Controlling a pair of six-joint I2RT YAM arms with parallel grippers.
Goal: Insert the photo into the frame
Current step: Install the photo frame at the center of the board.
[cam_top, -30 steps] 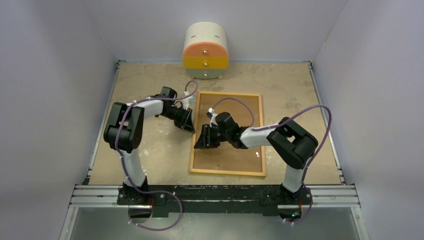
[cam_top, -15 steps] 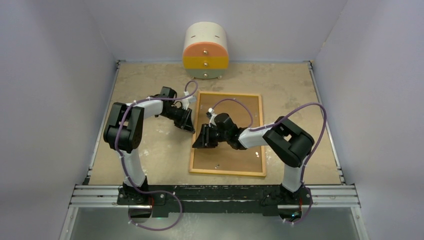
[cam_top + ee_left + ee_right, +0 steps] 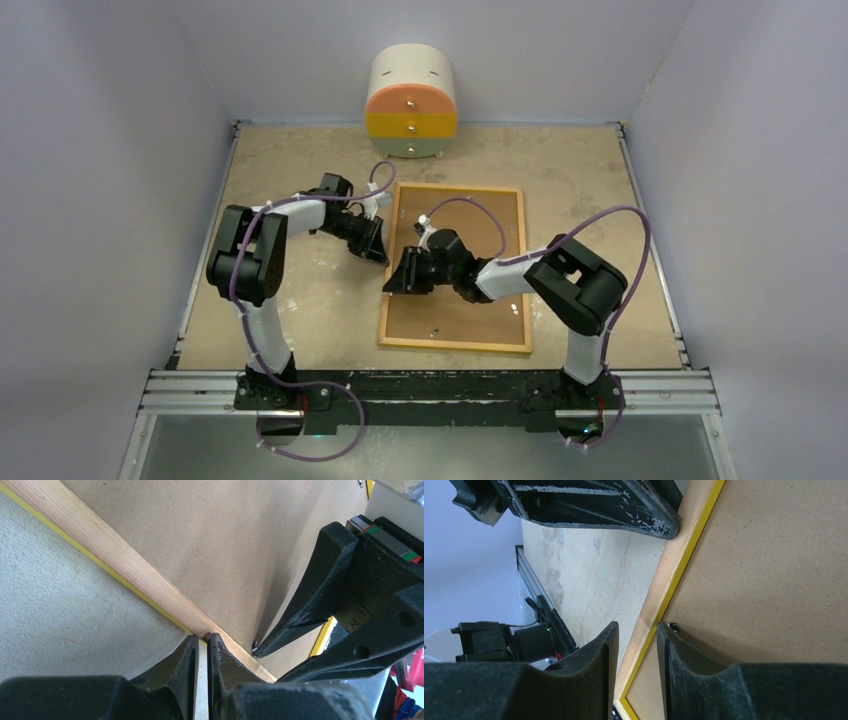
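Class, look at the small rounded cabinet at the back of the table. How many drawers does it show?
3, stacked on the cabinet: the orange drawer on top, the yellow drawer in the middle, the pale drawer at the bottom. None seems hidden.

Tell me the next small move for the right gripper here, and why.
Probably close the right gripper on the frame. Its fingers straddle the frame's left rail without clamping it yet, while the left gripper already looks pinched on that same rail just beside it. A second grip would likely let both arms lift that edge together.
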